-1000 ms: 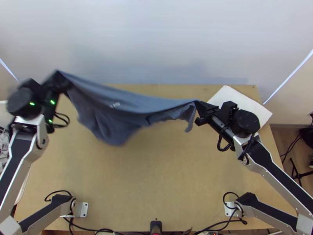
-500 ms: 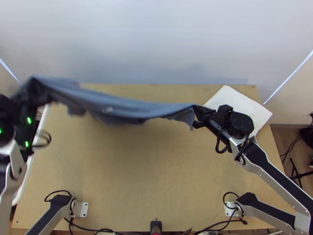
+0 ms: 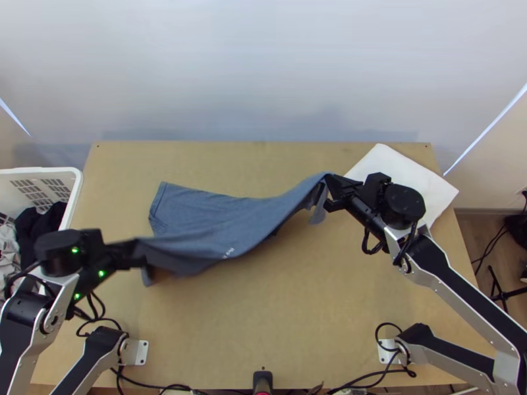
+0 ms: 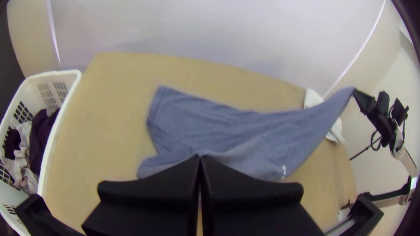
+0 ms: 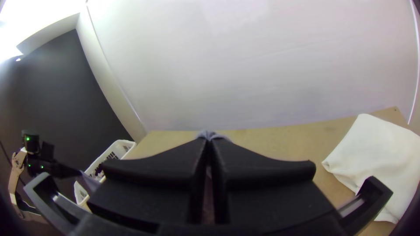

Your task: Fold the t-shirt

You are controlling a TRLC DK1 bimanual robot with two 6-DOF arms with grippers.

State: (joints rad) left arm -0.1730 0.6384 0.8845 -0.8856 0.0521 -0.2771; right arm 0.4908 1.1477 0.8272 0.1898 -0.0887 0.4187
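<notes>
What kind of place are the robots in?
Probably a robot workshop or lab: two robot arms are fixed to a wooden table, cables run along its near edge, and a white laundry basket stands beside it.

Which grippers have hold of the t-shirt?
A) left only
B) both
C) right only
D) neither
B: the left gripper pinches one end of the t-shirt, and the right gripper pinches another part, with the fabric stretching between them.
</notes>
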